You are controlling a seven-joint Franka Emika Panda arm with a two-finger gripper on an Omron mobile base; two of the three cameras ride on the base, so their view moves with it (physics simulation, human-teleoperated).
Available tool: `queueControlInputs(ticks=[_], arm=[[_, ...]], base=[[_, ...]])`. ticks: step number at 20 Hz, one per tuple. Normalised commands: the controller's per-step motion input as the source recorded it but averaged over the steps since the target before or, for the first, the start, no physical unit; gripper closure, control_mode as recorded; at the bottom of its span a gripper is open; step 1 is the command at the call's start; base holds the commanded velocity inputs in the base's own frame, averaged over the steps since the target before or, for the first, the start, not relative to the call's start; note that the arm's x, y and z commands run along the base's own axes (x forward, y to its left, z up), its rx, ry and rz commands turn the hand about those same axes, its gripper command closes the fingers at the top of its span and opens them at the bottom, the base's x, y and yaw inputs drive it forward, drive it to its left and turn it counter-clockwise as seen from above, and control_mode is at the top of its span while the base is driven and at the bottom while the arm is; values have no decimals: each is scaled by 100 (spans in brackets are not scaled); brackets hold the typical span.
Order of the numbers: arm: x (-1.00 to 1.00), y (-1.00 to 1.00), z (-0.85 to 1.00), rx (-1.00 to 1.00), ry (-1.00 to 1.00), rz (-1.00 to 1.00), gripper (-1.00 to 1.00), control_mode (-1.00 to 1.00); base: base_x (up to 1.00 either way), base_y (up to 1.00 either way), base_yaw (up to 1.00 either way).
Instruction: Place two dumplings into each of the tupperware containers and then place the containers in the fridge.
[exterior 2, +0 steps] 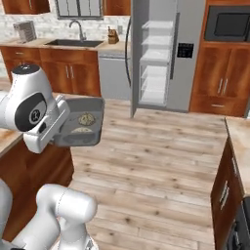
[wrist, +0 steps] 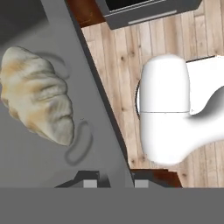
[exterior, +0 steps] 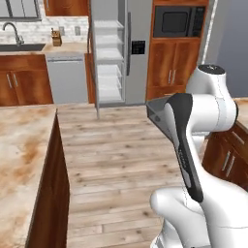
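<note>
My gripper (wrist: 116, 181) is shut on the rim of a dark grey tupperware container (exterior 2: 78, 123) and holds it in the air over the wooden floor. One wall of the container runs between the two fingertips (wrist: 89, 183). Two dumplings lie inside it: one (exterior 2: 87, 118) toward the far side and one (exterior 2: 82, 130) nearer; the hand view shows a pale, browned, pleated dumpling (wrist: 39, 105) up close. In the left base view the container (exterior: 157, 110) pokes out from behind my arm. The fridge (exterior 2: 190, 78) stands ahead with a door open and its pale shelves (exterior: 109, 53) bare.
A marble-topped island (exterior: 24, 145) runs along the left, and another counter (exterior 2: 240, 134) with wooden drawers lies on the right. The wooden floor (exterior: 116, 145) stretches between them to the fridge. A sink (exterior 2: 73, 41) sits at the back left, a built-in microwave (exterior: 177, 22) right of the fridge.
</note>
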Motion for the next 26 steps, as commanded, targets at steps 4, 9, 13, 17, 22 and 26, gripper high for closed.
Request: queueControlInputs(ticks=[4, 9, 13, 17, 22, 26], arm=[[0, 0, 0, 0, 0, 0, 100, 100], [0, 0, 0, 0, 0, 0, 100, 100], [0, 0, 0, 0, 0, 0, 100, 100], [0, 0, 0, 0, 0, 0, 100, 100], [0, 0, 0, 0, 0, 0, 100, 100], [0, 0, 0, 0, 0, 0, 100, 100]], base=[[100, -40, 20], [100, -50, 14], [100, -94, 4], [100, -86, 1], [100, -37, 6], [100, -14, 8]])
